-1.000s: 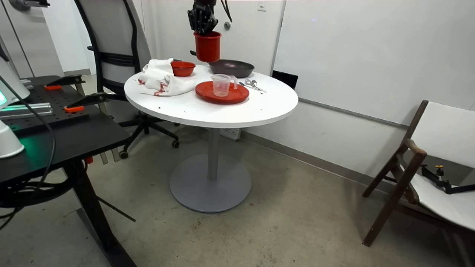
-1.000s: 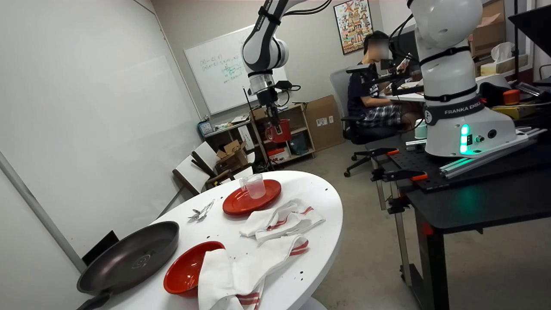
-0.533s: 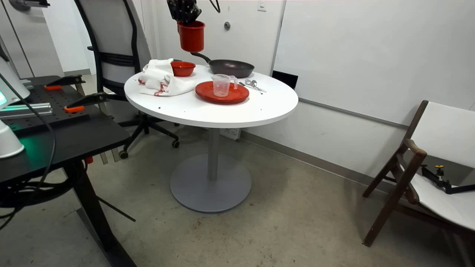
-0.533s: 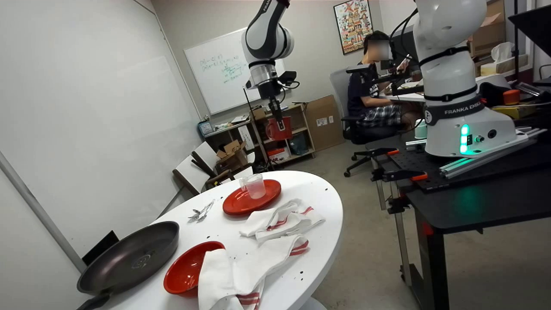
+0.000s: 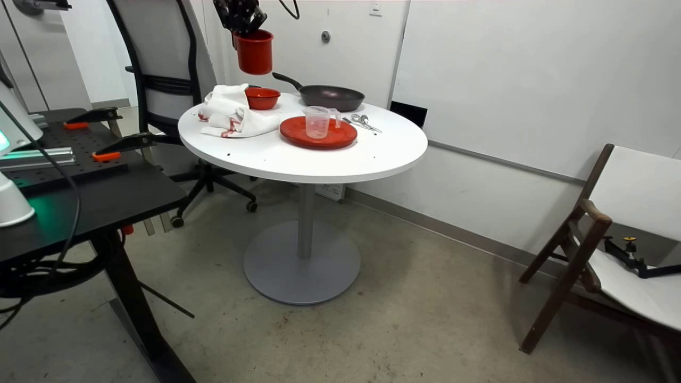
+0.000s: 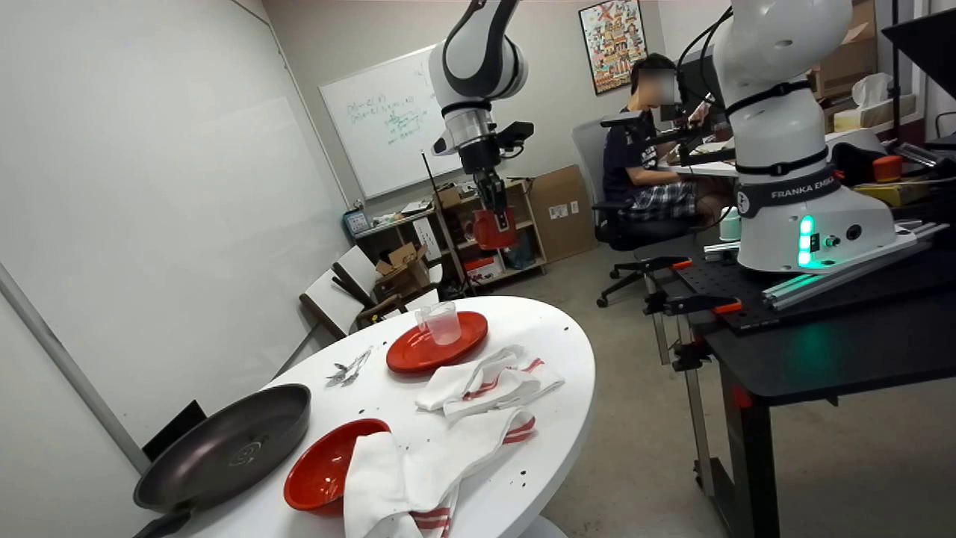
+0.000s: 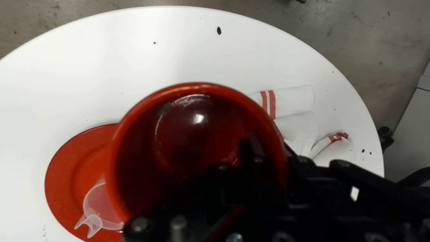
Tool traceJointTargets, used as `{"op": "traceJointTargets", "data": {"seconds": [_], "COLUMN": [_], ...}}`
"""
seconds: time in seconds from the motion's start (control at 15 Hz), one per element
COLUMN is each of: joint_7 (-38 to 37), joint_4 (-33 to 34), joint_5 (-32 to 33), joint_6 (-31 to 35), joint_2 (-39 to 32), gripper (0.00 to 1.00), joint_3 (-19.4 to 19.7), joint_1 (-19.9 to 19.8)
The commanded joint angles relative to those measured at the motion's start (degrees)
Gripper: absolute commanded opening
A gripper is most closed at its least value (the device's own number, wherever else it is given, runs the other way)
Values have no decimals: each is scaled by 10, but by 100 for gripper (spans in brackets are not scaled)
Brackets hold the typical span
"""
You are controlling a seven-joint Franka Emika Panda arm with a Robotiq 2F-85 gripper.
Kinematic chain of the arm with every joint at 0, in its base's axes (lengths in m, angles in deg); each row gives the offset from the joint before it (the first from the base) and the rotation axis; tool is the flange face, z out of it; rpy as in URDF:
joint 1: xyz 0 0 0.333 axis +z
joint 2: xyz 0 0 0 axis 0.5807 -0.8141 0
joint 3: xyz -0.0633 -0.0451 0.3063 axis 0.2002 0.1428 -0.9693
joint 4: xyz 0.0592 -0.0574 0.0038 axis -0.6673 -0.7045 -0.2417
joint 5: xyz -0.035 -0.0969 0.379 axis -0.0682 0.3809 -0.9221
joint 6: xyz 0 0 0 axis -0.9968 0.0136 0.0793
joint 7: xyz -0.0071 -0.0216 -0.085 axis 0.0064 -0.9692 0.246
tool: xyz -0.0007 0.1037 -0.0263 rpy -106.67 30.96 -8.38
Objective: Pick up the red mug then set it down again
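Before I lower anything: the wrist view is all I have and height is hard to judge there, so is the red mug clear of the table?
Observer: Yes, in both exterior views the red mug hangs in the air, its base clear of the white tabletop.
Operator: And does any cookware lie outside my picture?
Observer: Yes, a dark frying pan sits near the red bowl in both exterior views.
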Motion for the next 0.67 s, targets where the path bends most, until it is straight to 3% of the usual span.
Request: {"op": "traceJointTargets", "data": {"seconds": [0.0,0.6], "joint_7": [42,171], "joint_4": [-42,-88], "joint_5": [1,-21], "joint_6": [36,121], "joint_2": [5,-64], "gripper": [2,2], "joint_3": [11,2], "joint_1": [15,27]}}
